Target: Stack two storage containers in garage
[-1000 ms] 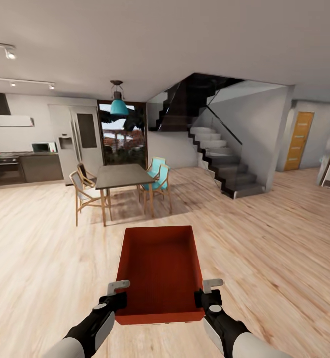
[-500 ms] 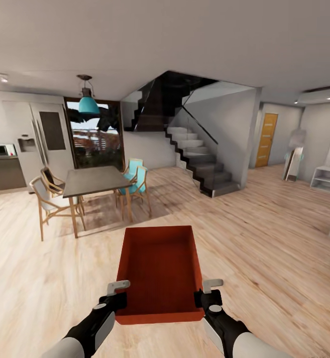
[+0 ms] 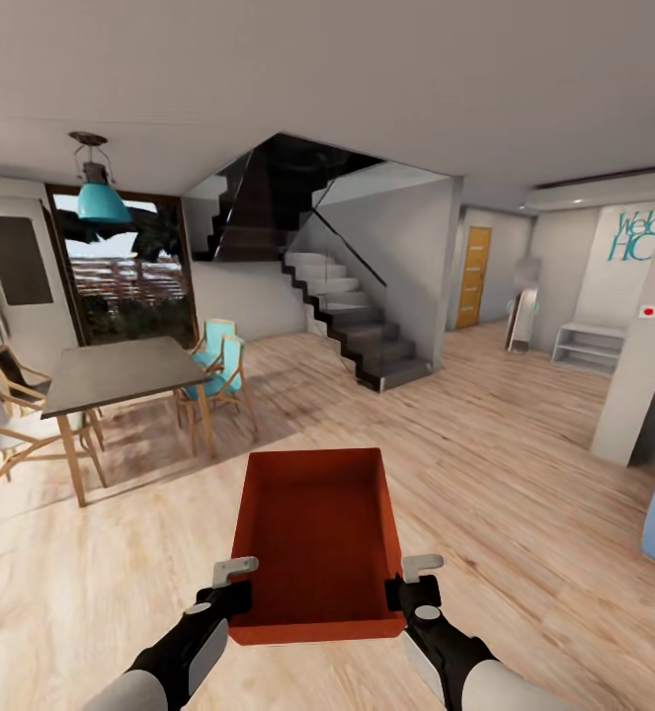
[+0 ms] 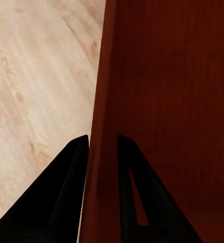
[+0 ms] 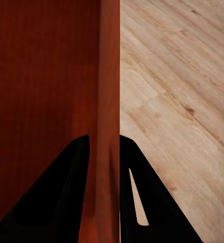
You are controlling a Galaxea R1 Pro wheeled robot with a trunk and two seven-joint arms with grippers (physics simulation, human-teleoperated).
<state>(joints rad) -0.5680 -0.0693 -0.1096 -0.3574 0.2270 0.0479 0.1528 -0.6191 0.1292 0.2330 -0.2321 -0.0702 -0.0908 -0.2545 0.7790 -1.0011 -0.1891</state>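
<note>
— What differs from a moment ago?

— The whole scene has slid leftward, so the camera has turned right. The kitchen counter and microwave have gone from sight; a white pillar [image 3: 643,385] with two red switches, a low white shelf [image 3: 588,348] and teal lettering on the far wall have come in. The bin and both arms sit where they were.

— Go through it, biggest first.

— Light wood-plank floor [image 3: 525,474], glossy, with visible grain. Then a dark staircase [image 3: 352,316] with a glass side panel, a large window [image 3: 129,281], and a grey rectangular tabletop [image 3: 120,370] on wooden legs, ringed by wooden chairs, two with teal seats [image 3: 223,360]. A teal pendant lamp [image 3: 102,197] hangs above. An orange door [image 3: 473,276] stands far back.

— And the bin?

— The orange-red storage container [image 3: 317,523], rectangular, thin-walled, lidless and empty, is carried in front of the robot, above the planks.

— The claws?

— The left claw [image 3: 230,583] is clenched on the left wall; its wrist view has the thin wall [image 4: 104,152] between black fingers. The right claw [image 3: 410,581] pinches the right wall [image 5: 108,152] likewise.
</note>
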